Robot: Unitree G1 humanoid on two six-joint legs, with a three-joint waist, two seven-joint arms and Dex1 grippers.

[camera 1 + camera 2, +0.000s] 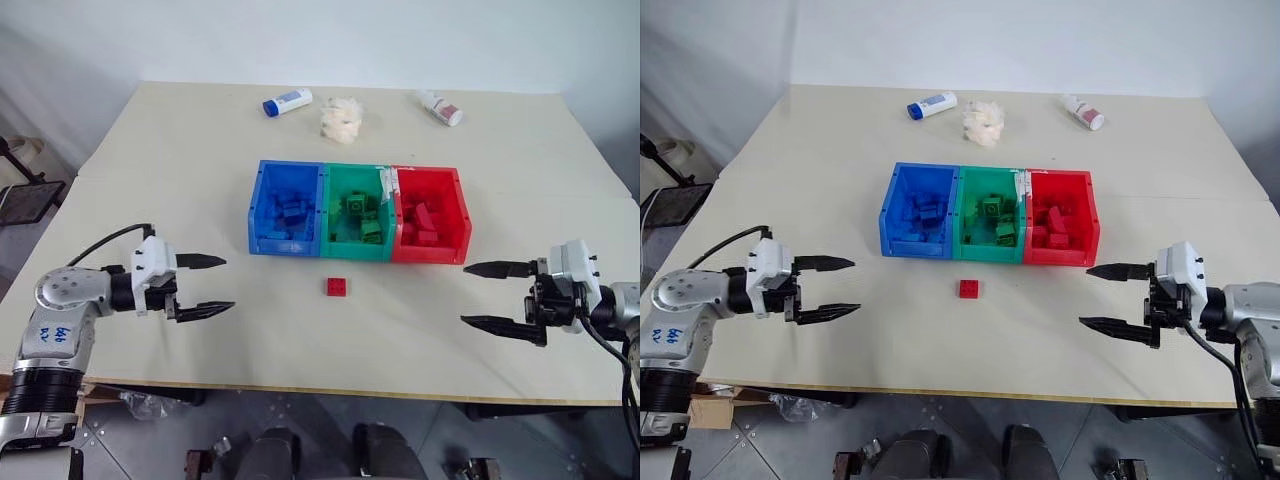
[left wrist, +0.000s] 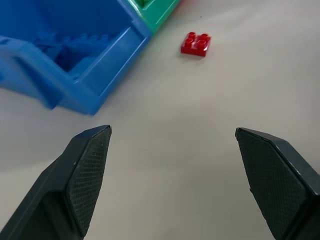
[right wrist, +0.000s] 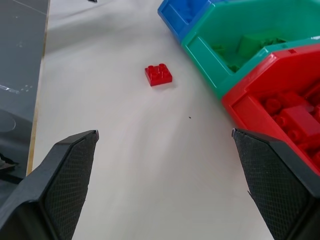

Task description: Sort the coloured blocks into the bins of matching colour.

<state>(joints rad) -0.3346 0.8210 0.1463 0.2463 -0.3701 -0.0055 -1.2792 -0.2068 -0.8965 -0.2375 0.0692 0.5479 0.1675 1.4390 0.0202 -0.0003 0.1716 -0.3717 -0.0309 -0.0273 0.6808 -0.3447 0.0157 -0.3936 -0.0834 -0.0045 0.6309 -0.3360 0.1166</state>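
arms: silver-grey, black cables | left gripper [image 1: 205, 286], right gripper [image 1: 493, 294]: black fingers, white housings

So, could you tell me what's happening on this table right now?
The robot is sorting toy bricks by colour into three joined bins: blue bin, green bin and red bin, each already holding bricks of its own colour. One red brick lies loose on the table, in front of the green bin. The left hand and right hand hover open at either side, holding nothing. Two white bottles and a fluffy wad sit behind the bins.
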